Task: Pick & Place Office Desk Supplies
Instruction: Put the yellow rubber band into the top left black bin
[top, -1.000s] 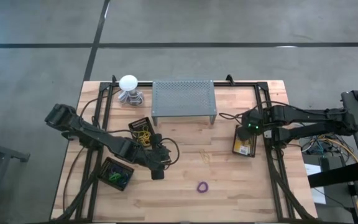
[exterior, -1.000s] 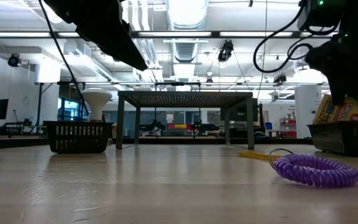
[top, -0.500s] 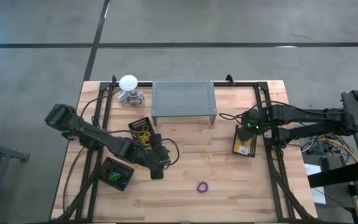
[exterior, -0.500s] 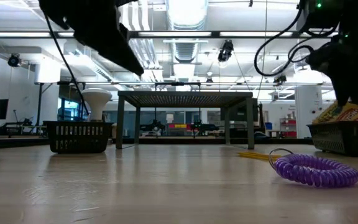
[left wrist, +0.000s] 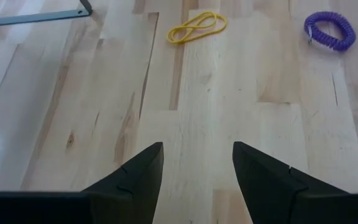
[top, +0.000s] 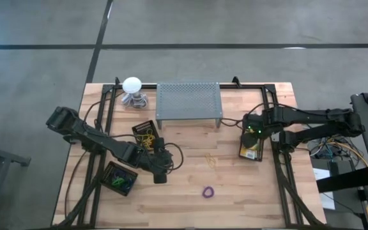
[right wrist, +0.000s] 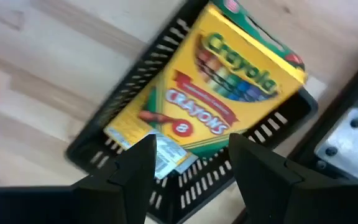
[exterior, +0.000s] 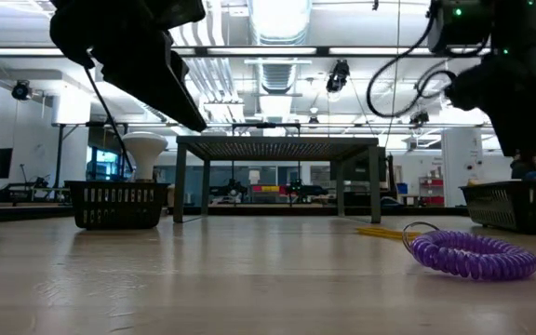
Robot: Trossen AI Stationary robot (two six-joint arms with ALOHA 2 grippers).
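Observation:
A yellow-and-green crayon box lies flat in a black basket at the table's right side. My right gripper hangs open just above it, pointing down, and touches nothing. A purple coil loop and a yellow rubber band lie loose on the wood mid-table. My left gripper stands open above bare wood, left of both, slanting down toward them. Its wrist view shows the rubber band and the loop ahead of it.
A grey perforated stand stands at the far middle, with a white ball-topped object to its left. Two more black baskets sit on the left: one with yellow bands, one with green and purple loops. Bare wood lies around the purple loop.
The crayon box stood tilted up above the right basket's rim. It has since tipped down and now lies flat inside, below the rim in the low view. My right gripper has stayed open above it.

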